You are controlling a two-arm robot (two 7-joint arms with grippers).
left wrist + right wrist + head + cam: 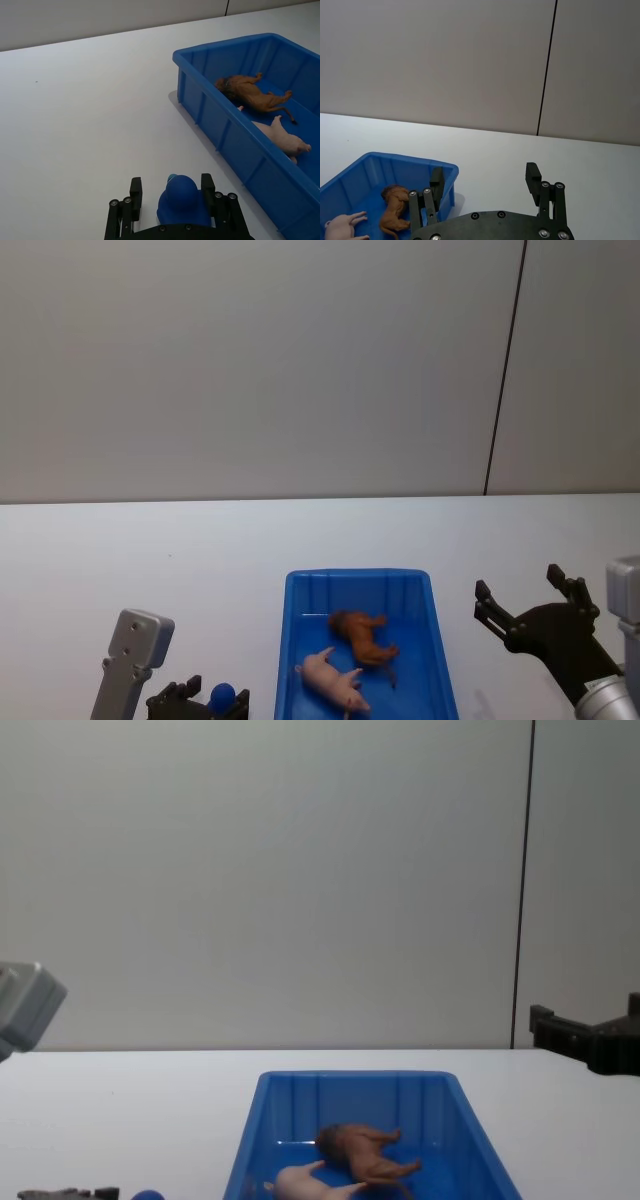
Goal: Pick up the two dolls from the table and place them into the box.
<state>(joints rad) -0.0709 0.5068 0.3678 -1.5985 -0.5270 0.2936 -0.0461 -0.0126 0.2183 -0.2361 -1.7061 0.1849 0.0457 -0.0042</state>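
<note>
- A bright blue, open-topped rectangular plastic box (440, 640) sits on a plain white table (150, 560), near the robot and about centred.
- Two small plastic animal dolls lie on their sides inside the box, close together: a reddish-brown maned one (365, 635) and a smooth pale pink one (335, 678), nearer the robot.
- The left gripper (172, 197) is low at the box's left, above the table, its black fingers (135, 192) set wide around a small rounded blue object (182, 202).
- The right gripper (525, 600) hovers to the right of the box, spread wide and holding nothing.
</note>
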